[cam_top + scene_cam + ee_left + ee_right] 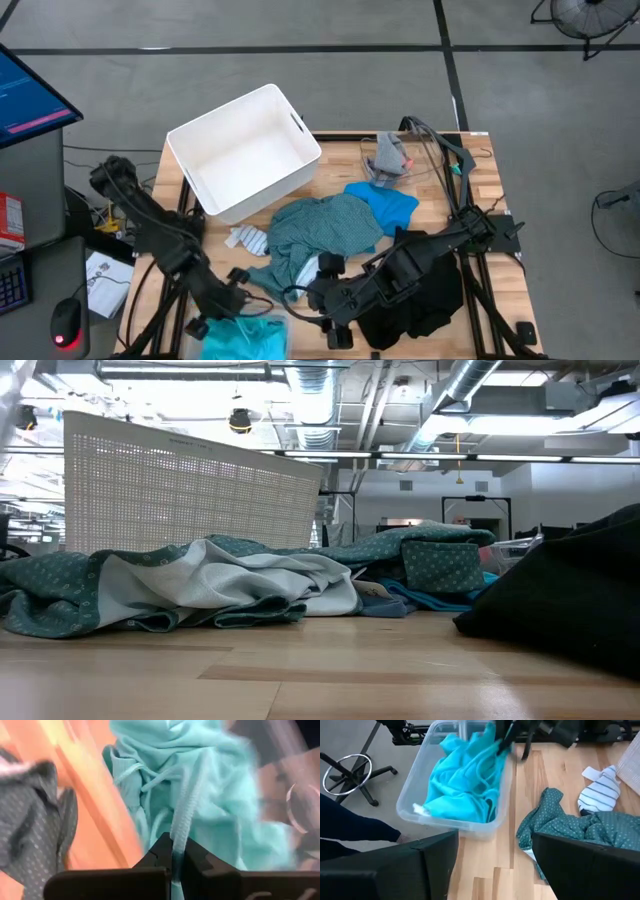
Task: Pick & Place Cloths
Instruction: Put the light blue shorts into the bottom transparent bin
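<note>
My left gripper [238, 308] is shut on the turquoise shirt [245, 337], which lies in a clear tub [420, 795] at the table's near left corner. My right gripper [318, 300] is open and holds nothing. It hovers, slanting down, over the near part of the teal-grey dotted shirt [322, 232] and points toward the tub. That shirt lies spread on the table middle. A blue cloth [388, 205] lies at its right edge, and a striped sock [245, 240] lies at its left. Black clothes [425, 305] lie under the right arm. Grey-and-orange socks [390, 158] lie in a far clear tub. My left gripper pinches a narrow raised fold of the turquoise shirt [182, 827] between its two fingers [160, 855]. It comes from above, slanting down. The fold is drawn up to the fingers [502, 740], and the remainder of the shirt [460, 790] lies bunched in the tub.
A white rigid bin [243, 150] stands tilted at the table's far left. Bare wood [485, 870] lies between the near tub and the dotted shirt. Off the left side stand a monitor [30, 95] and a desk with a mouse [65, 325].
</note>
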{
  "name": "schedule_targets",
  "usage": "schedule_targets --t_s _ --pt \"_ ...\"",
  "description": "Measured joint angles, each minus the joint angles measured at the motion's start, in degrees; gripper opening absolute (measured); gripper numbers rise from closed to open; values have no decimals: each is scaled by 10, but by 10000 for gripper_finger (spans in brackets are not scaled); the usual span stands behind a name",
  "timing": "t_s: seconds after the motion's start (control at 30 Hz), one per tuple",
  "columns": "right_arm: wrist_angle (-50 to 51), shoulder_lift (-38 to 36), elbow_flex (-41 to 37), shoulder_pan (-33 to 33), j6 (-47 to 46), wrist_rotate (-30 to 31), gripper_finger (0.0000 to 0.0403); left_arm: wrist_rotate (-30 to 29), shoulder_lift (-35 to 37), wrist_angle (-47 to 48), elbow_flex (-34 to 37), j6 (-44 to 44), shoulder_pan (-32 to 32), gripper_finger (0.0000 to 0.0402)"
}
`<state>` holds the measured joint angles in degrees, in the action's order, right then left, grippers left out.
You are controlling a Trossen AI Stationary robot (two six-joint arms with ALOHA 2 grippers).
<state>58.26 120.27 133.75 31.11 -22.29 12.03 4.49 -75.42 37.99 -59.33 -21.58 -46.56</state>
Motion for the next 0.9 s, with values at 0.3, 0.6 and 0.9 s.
schedule_targets --t_s 0.3,0.6,0.9 --pt "0 0 0 -9 3 0 249 -4 26 -16 -1 209 -17 0" --pt "6 0 0 -14 3 1 249 10 -66 -21 -1 318 -19 0" --pt "32 0 -2 -28 2 15 249 -14 -136 -23 -42 364 -19 0"
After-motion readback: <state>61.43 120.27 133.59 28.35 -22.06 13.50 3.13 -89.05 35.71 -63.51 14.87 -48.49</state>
